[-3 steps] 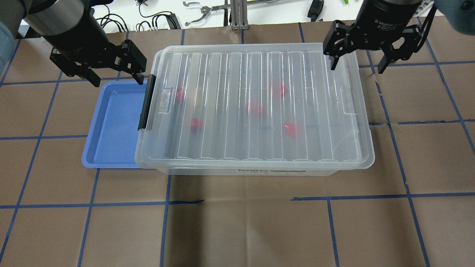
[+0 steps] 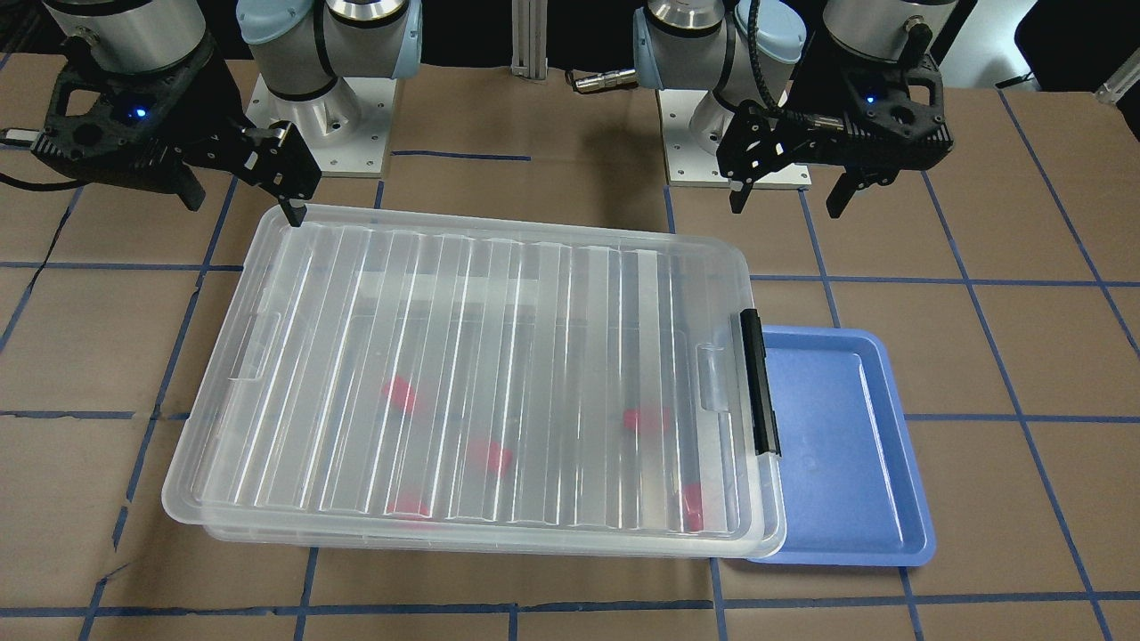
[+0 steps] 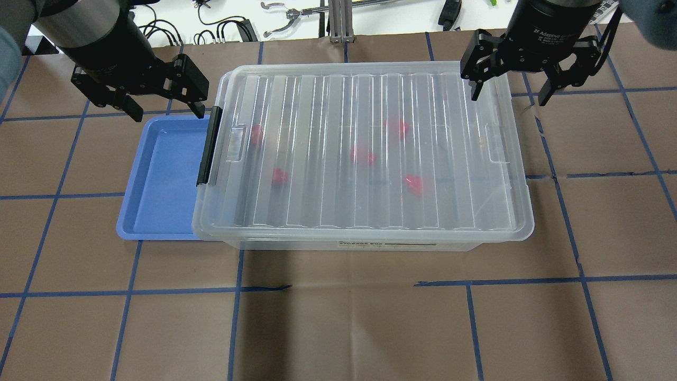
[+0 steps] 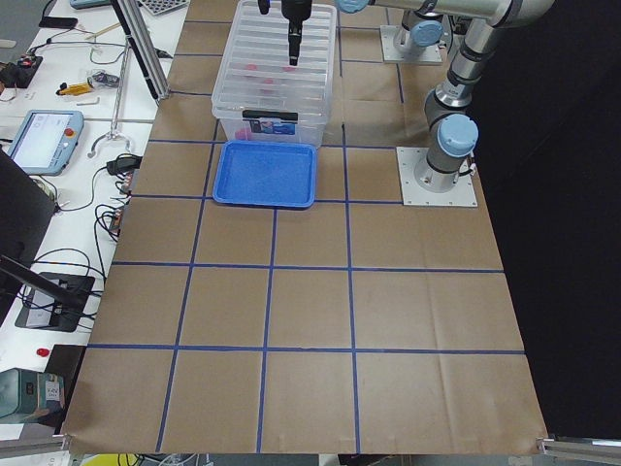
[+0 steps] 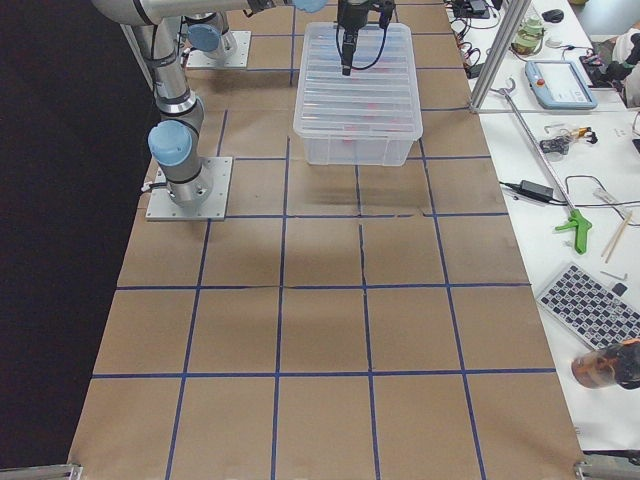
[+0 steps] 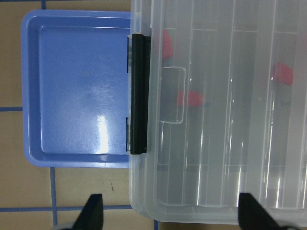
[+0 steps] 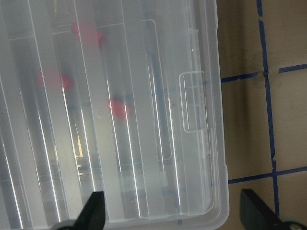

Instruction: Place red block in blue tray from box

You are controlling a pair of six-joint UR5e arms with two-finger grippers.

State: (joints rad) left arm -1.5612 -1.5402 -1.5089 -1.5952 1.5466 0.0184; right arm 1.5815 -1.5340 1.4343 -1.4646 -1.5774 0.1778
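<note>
The clear box [image 3: 365, 153] stands mid-table with its ribbed lid shut and a black latch [image 3: 209, 145] on its left end. Several red blocks show blurred through the lid, one of them near the middle [image 3: 363, 155]. The blue tray [image 3: 164, 180] lies empty beside the latch end, partly under the box rim. My left gripper [image 3: 166, 112] is open and empty above the tray's far edge, next to the latch. My right gripper [image 3: 509, 97] is open and empty over the box's far right corner. The left wrist view shows the tray [image 6: 81, 91] and the latch [image 6: 138, 93].
Brown paper with blue tape lines covers the table [image 3: 338, 317]. Cables and tools lie on the white bench [image 3: 296, 16] past the far edge. The arm bases [image 2: 321, 107] stand behind the box in the front-facing view.
My left gripper has not moved. The right gripper, box, tray and blocks have not moved.
</note>
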